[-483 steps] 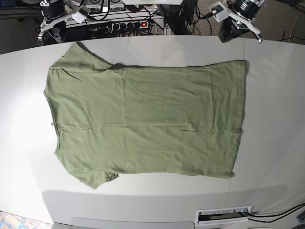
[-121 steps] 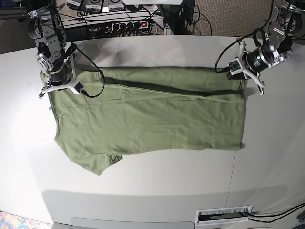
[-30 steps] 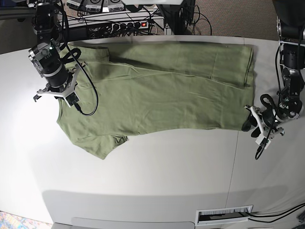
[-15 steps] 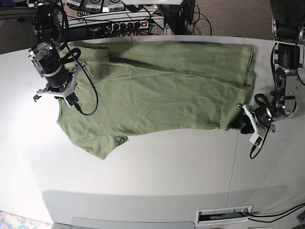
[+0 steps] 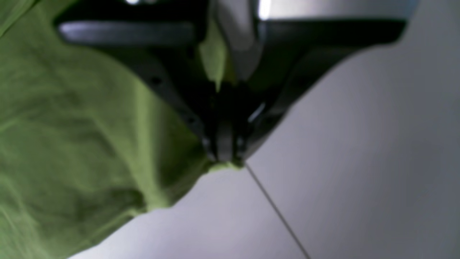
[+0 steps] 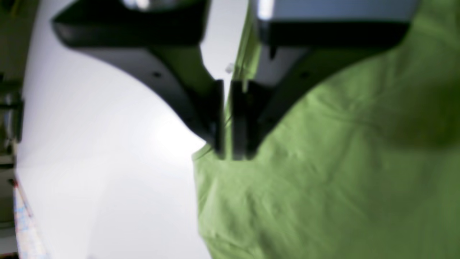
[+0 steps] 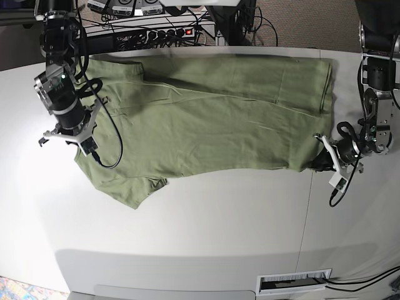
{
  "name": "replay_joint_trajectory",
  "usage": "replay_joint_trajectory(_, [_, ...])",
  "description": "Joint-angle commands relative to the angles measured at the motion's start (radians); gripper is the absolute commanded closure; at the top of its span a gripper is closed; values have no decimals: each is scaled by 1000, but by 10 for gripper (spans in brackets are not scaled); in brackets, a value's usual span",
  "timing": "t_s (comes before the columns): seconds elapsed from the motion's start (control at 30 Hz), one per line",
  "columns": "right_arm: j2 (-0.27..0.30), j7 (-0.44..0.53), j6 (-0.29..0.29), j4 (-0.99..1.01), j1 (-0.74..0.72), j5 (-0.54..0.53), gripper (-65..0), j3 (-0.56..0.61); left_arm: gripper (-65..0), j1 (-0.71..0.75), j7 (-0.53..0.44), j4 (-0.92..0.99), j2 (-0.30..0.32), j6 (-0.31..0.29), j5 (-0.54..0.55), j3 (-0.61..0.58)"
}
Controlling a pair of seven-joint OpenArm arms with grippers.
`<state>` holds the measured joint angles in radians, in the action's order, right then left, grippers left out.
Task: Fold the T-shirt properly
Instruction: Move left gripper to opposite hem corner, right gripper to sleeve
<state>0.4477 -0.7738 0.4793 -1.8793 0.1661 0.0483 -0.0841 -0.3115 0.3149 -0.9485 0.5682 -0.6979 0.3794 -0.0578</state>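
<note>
We see the T-shirt spread across the far half of the tabletop, its long axis running from the left edge toward the right edge, its far strip already turned over on itself along the far edge. Our left gripper sits at the shirt's near hem corner, close to the right edge of the tabletop, and is clenched on that corner; cloth bunches at the fingertips. Our right gripper hovers above the shirt's edge near the left edge of the tabletop, beside the near sleeve, its jaws a narrow slit apart; whether it pinches cloth we cannot tell. From both claws the shirt's body lies toward the far edge, so we judge the next fold goes that way. No containers are present.
</note>
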Motion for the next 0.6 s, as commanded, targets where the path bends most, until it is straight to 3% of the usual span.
replay_joint_trajectory(0.0, [14, 37, -13, 32, -45, 0, -142, -9, 0, -19, 7, -11, 19, 0, -4, 6])
replay_joint_trajectory(0.07, [14, 49, -13, 126, -116, -42, -190, -8, 0, -15, 8, -11, 19, 0, -4, 5])
replay_joint_trajectory(0.3, [8, 4, -9, 324, -367, -180, -190, 1, 0, -5, 8, -11, 18, 0, 0, 5])
replay_joint_trajectory(0.57, [8, 10, -7, 552, -575, -183, -190, 89, 0, -2, 8, -11, 19, 0, 3, 5])
